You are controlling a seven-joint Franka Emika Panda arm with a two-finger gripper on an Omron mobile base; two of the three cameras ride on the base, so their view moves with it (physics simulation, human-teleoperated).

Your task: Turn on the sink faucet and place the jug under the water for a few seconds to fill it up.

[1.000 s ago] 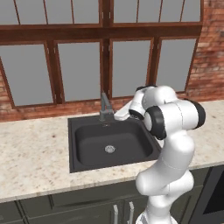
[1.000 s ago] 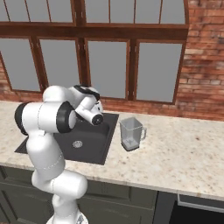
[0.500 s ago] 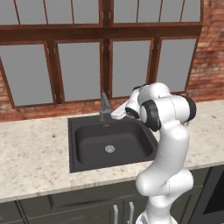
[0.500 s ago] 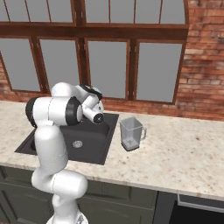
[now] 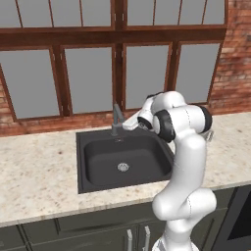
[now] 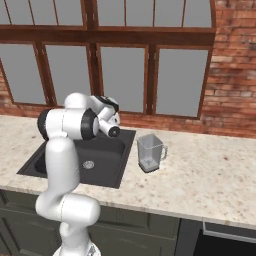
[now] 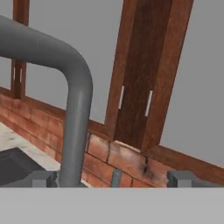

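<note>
The grey sink faucet [image 5: 116, 119] stands at the back rim of the black sink [image 5: 98, 162], and no water runs from it. My gripper [image 5: 128, 125] hovers just right of the faucet at about spout height. In the hand view the faucet [image 7: 77, 118] post rises close in front, nearer the left fingertip [image 7: 41, 178]. My gripper [image 7: 111, 179] is open with nothing in it. A small grey stub, perhaps the lever, shows low in the middle. The clear jug [image 6: 150, 152] stands upright on the counter to the right of the sink [image 6: 110, 150].
A brick ledge [image 7: 118, 157] and wooden window frames [image 5: 117, 73] run right behind the faucet. Speckled stone counter [image 6: 210, 175] stretches right of the jug. Dark cabinet fronts [image 5: 73, 230] lie below the counter edge.
My hand has reached further back and to the left, closing in on the faucet. The jaws have stayed open. The jug has not moved.
</note>
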